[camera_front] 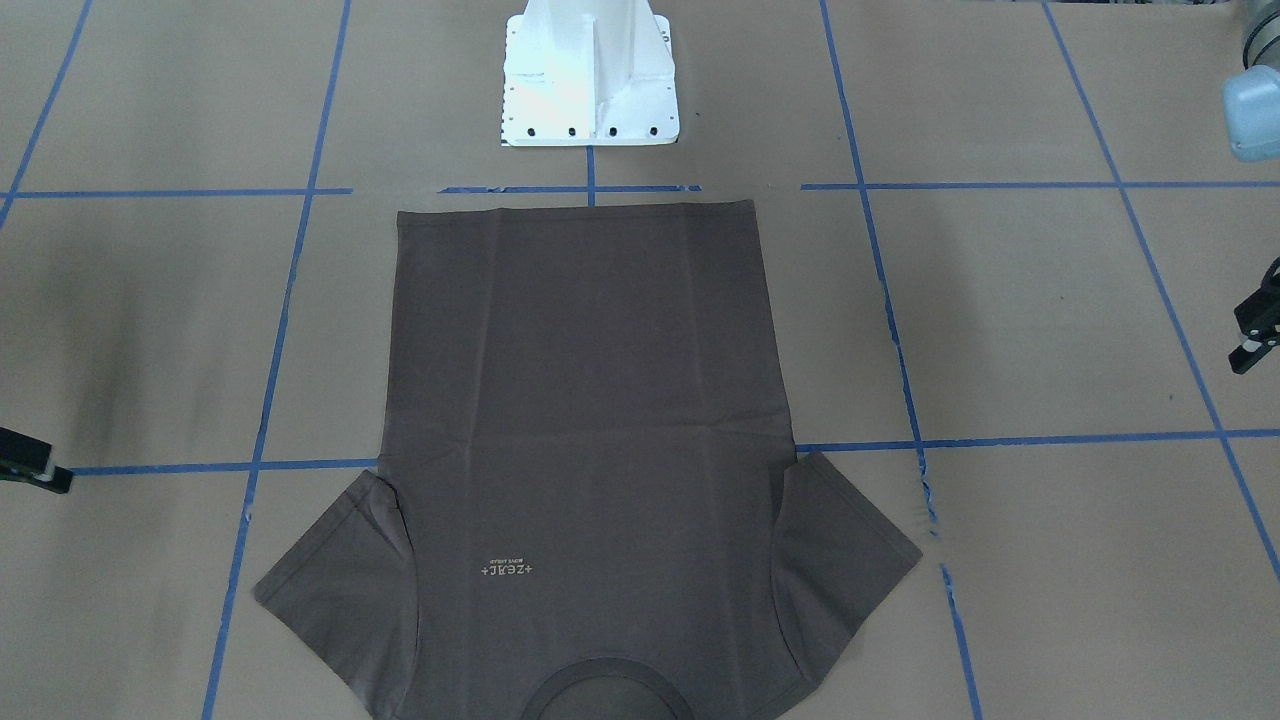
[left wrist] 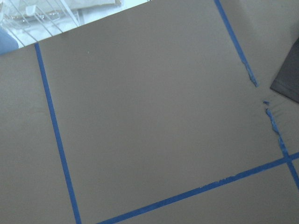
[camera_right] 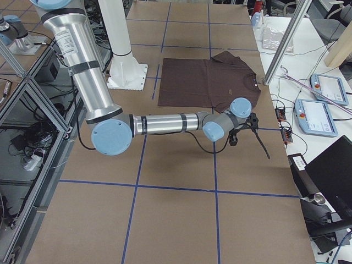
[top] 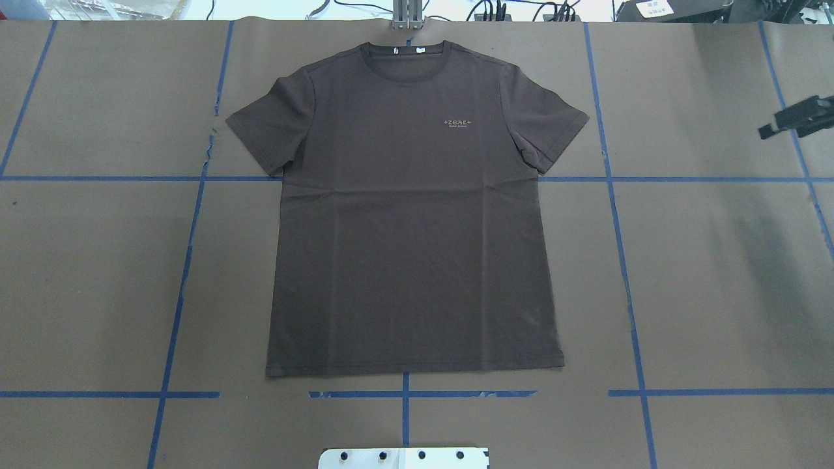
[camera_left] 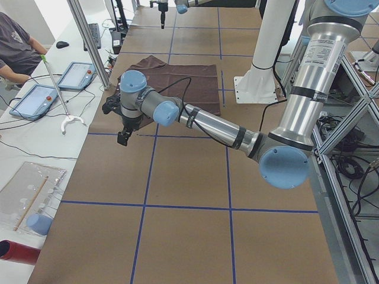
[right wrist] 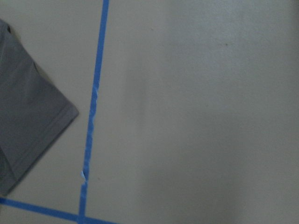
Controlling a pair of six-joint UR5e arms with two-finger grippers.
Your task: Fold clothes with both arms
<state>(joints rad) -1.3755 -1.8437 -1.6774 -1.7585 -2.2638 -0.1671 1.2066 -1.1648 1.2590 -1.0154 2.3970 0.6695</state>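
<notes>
Now the shirt (top: 410,215) lies flat and face up in the middle of the counter (top: 717,273), hem toward the pedestal (camera_front: 590,80), collar away. The left hand (camera_left: 123,138) and right hand (top: 778,124) hang out to either side, well apart from the sleeves. Their fingers are spread. Nothing is folded yet. Likely risks: a hand pinches only the top layer, or the two lift out of step, so the cloth drags, skews and wrinkles.
</notes>
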